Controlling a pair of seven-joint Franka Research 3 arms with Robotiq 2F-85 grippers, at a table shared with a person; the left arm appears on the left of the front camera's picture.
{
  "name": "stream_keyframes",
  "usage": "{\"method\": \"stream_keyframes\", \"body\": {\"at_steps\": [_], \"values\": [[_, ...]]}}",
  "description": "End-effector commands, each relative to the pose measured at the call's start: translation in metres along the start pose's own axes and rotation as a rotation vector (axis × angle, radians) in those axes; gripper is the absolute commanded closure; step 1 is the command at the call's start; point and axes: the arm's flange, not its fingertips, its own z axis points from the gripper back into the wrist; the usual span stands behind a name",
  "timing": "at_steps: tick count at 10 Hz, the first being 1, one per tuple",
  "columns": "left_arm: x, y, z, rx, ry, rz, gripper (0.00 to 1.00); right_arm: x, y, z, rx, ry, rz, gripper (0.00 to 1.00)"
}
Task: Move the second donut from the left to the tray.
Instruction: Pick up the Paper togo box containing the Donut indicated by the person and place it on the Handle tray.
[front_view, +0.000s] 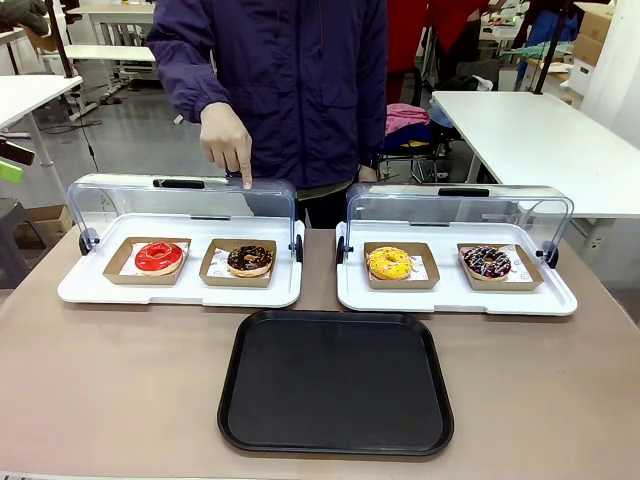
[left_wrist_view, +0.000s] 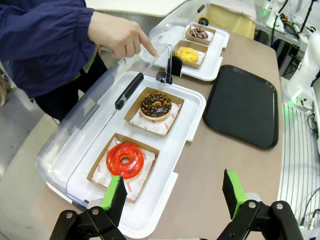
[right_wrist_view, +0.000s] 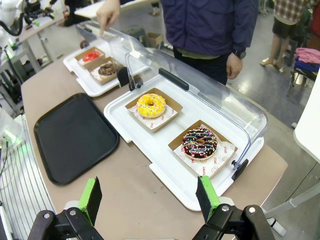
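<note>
Far left: left gripper (left_wrist_view: 175, 182), green-padded fingers spread wide apart, hanging above the outer end of the left white tray (front_view: 90, 290). Just beyond that gripper, a red-glazed donut (front_view: 159, 257) in a brown cardboard holder.

Next to the right, the second donut from the left (front_view: 249, 260): dark chocolate glaze with pale crumbs. Resting in its own cardboard holder inside the same white tray, under the raised clear lid (front_view: 180, 205), straight below the person's hand (front_view: 225, 140).

Hand curled, forefinger pointing down at the lid's top edge, near the black handle.

Nearer the robot than the hand and a little to its right, the tray (front_view: 335, 385): black and flat, lying on the brown table (front_view: 100, 400). Just in front of both white trays, apart from the donut.

Well right of the hand, the right white tray (front_view: 450, 300), lid also up. Holding a yellow-glazed donut (front_view: 389, 263) and, farther right, a dark sprinkled donut (front_view: 487, 263), each in a holder.

Far right: right gripper (right_wrist_view: 149, 180), fingers likewise wide apart, poised above the outer end of the right white tray, closest to the sprinkled donut.
</note>
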Motion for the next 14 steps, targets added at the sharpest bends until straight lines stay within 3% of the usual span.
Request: {"method": "stream_keyframes", "body": {"at_steps": [1,2,4,9,12,14], "values": [[0.0,-0.001,0.0,-0.009,-0.001,-0.013,0.0,0.002,-0.003,-0.001,0.004,-0.023,0.024,0.0],[0.0,0.0,0.0,0.0,0.0,0.0,0.0,0.002,-0.003,-0.001,0.004,-0.023,0.024,0.0],[0.033,0.002,-0.011,-0.016,0.075,-0.062,0.0,0.002,-0.003,-0.001,0.004,-0.023,0.024,0.0],[0.129,-0.02,-0.102,-0.049,0.439,-0.337,0.0,0.002,-0.003,-0.001,0.004,-0.023,0.024,0.0],[0.15,-0.046,-0.164,-0.039,0.634,-0.462,0.0,0.002,-0.003,-0.001,0.004,-0.023,0.024,0.0],[0.14,-0.046,-0.209,-0.054,0.732,-0.477,0.0,0.002,-0.003,-0.001,0.004,-0.023,0.024,0.0]]}}
